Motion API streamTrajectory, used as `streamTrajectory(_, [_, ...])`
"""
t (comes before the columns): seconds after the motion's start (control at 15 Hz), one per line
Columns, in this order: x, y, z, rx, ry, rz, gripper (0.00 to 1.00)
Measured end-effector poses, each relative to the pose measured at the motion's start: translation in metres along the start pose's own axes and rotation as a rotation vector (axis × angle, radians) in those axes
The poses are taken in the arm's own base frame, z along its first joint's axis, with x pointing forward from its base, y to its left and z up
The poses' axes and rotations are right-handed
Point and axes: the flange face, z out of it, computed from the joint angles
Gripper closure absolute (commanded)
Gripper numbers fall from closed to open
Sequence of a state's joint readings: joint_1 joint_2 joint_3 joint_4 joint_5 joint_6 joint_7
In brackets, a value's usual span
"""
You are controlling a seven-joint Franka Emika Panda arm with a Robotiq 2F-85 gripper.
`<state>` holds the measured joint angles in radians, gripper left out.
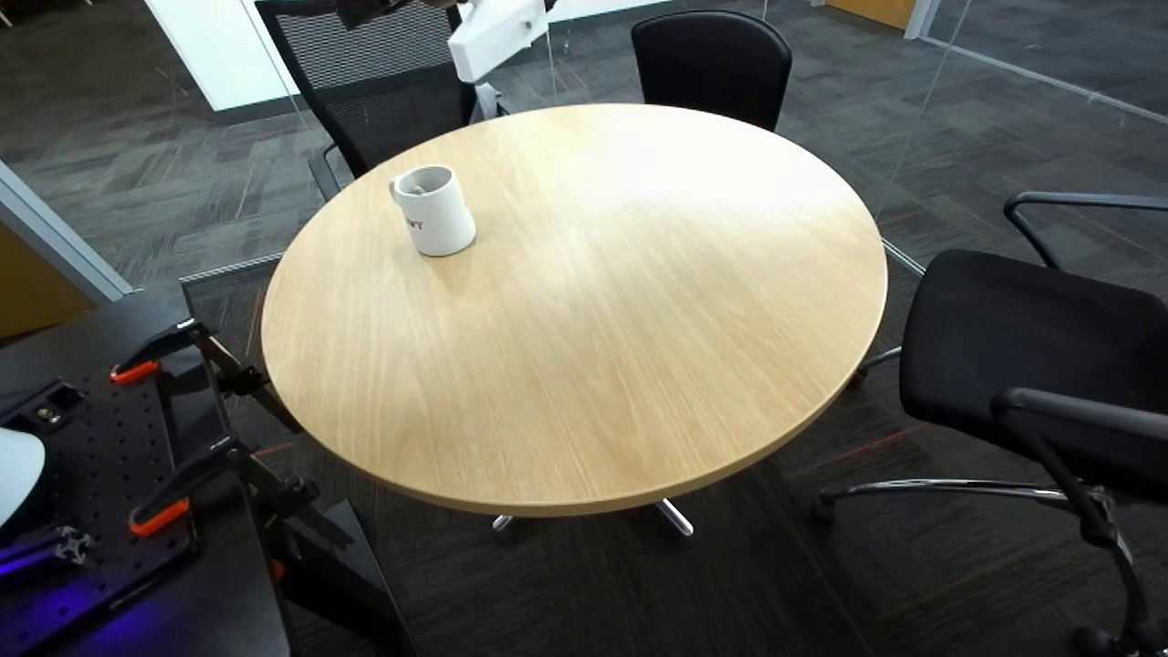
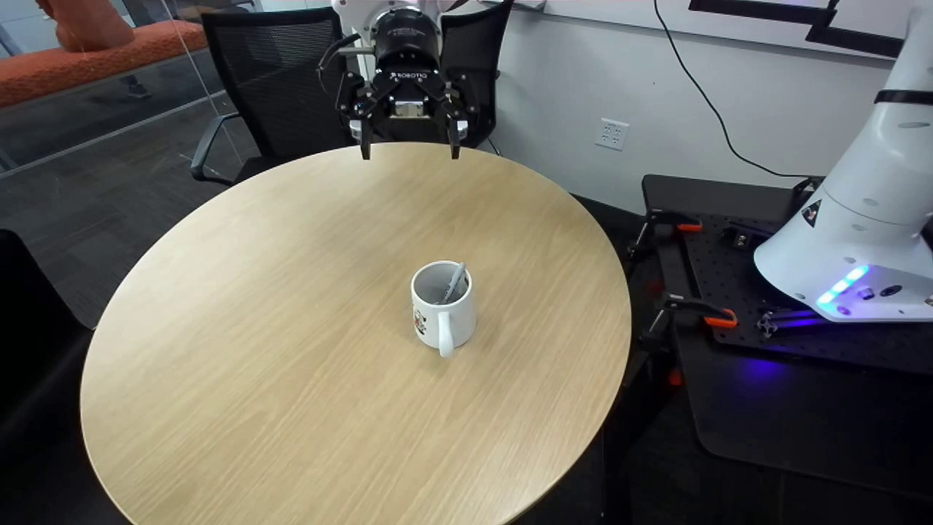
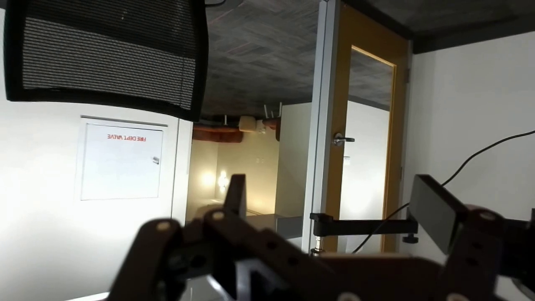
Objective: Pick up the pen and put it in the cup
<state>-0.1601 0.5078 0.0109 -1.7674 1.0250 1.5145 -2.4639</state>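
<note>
- Two black fingers (image 2: pixel 366 144) of the Robotiq gripper (image 2: pixel 410 151) stood wide apart; in the wrist view, only background showed between them, including a windowed wooden door (image 3: pixel 340 108).
- One thin black cable (image 3: pixel 480 155) passed behind one finger in that view.
- The gripper hung well apart from the task's things, near the table's far edge as an exterior view showed it.
- The slim greyish pen (image 2: pixel 453 283) leaned inside the white ceramic mug (image 2: pixel 430 319), its upper end at the rim.
- The mug stood upright on the round wooden table (image 2: pixel 291 328), print on its wall.
- One black office chair (image 2: pixel 477 73) stood behind the gripper, a mesh-backed chair (image 2: pixel 277 80) beside that.
- A black bench (image 2: pixel 765 430) near the table bore the white robot base (image 2: pixel 845 240) and orange-handled clamps (image 2: pixel 718 319).
</note>
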Motion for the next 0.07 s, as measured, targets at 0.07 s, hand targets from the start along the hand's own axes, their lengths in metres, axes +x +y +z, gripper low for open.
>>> streamTrajectory(0.07, [-0.0006, -0.0006, 0.0003, 0.000, 0.001, 0.001, 0.00])
